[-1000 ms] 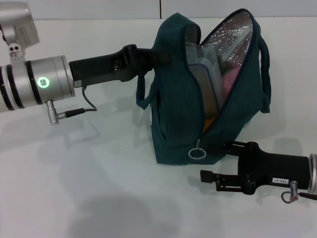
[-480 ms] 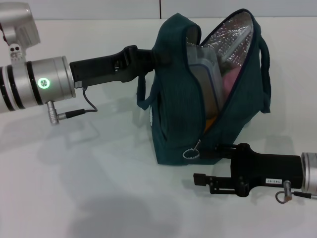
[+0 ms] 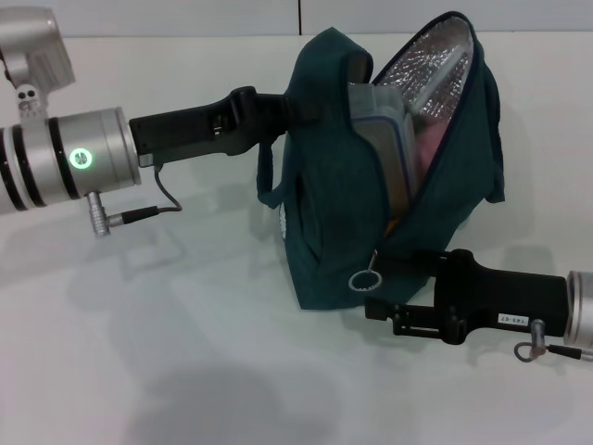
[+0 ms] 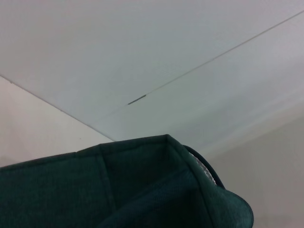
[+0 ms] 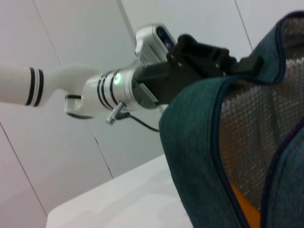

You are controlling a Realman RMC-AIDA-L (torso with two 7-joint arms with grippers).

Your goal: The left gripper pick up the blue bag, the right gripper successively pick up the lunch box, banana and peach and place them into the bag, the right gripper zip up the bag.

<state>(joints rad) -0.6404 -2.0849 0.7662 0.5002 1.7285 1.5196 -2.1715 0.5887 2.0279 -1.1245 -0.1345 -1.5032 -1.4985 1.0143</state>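
At bench left, the left gripper (image 3: pixel 283 116) reaches across and is clenched on the upper left edge of the blue bag (image 3: pixel 334 232); the fingertips are buried in fabric, and the bag stands on the bench, held by that grip. The left wrist view shows only the bag's rim against the wall.

Bag sits mid-bench toward the back edge, base on the white bench (image 3: pixel 185 352), mouth gaping to the right, silver lining (image 3: pixel 435 65) exposed. The zipper is unzipped along the opening.

Inside: the lunch box (image 3: pixel 384 139) stands on edge against the left wall, something pink (image 3: pixel 428 153) lies behind it and an orange sliver (image 3: pixel 394 222) shows low down. Can't tell which is the peach or the banana.

The zipper pull ring (image 3: pixel 362 279) dangles at the bottom front of the opening.

Right gripper (image 3: pixel 375 308) lies low at the bag's front-right base, fingertips just beside the ring. It is open; can't tell whether it touches the ring.
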